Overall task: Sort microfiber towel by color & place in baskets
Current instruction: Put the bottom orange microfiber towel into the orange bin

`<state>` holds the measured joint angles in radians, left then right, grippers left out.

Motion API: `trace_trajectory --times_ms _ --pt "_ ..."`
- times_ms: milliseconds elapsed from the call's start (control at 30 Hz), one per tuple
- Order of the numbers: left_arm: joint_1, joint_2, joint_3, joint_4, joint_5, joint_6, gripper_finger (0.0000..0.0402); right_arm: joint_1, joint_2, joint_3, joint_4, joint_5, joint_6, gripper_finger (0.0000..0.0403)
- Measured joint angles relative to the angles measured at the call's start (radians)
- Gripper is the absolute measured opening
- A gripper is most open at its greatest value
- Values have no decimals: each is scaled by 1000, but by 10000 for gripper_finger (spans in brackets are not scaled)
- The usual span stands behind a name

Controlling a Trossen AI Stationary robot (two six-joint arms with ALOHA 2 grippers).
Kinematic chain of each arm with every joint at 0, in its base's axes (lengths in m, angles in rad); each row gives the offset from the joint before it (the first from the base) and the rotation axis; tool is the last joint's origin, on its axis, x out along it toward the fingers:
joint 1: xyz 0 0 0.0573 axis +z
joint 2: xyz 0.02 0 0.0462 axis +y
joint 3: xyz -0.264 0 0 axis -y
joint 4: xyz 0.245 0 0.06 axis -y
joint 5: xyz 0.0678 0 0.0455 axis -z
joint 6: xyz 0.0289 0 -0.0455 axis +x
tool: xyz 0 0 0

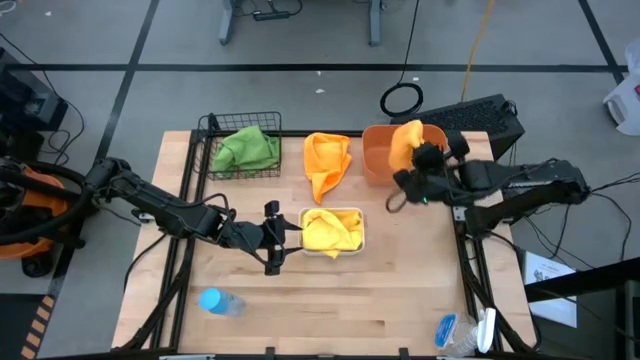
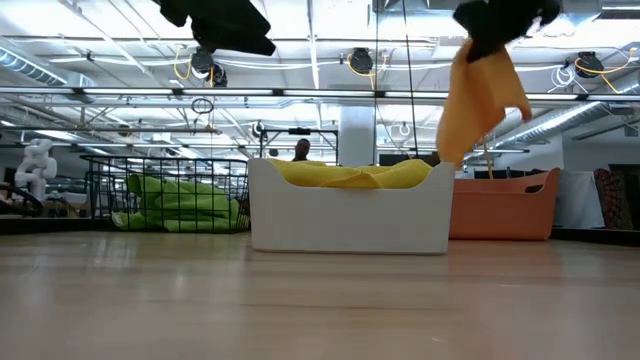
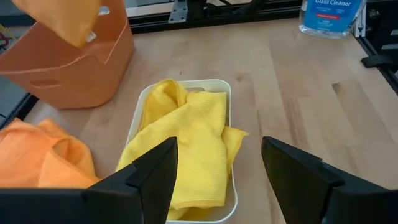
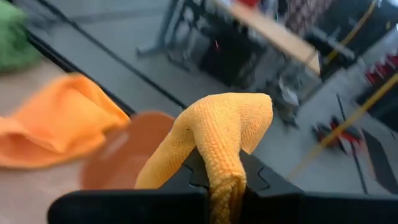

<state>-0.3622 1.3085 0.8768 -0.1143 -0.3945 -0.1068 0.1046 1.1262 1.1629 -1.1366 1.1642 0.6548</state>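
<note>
Dangling limp from my right gripper (image 1: 428, 160), clamped on one pinched fold, the orange towel (image 2: 478, 95) hangs over the orange tub (image 1: 378, 152) near the table's far right corner. It looks light and floppy, so any bunched ridge gives a hold. My left gripper (image 1: 272, 237) waits open beside the white tray (image 1: 357, 214) of yellow cloth (image 1: 329, 231).

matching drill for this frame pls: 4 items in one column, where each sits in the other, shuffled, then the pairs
Items:
1. green towel
2. yellow towel
3. loose orange towel
4. held orange towel

Places:
A. in the white tray
B. hanging from the shut right tool over the orange tub
C. in the black wire basket
D. lying on the table between basket and tub

Pairs: 1-C, 2-A, 3-D, 4-B

The left tool is open beside the tray, holding nothing.
</note>
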Motion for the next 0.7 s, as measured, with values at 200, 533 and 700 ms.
trace_trajectory --times_ms 200,533,700 --pt "0 0 0 0 0 12 238 -231 1 0 54 -198 -154 13" --pt "0 0 -1 1 0 10 238 -467 90 -19 207 -400 -380 13" --pt "0 0 -1 0 0 7 238 -547 145 -82 414 -531 -471 13"
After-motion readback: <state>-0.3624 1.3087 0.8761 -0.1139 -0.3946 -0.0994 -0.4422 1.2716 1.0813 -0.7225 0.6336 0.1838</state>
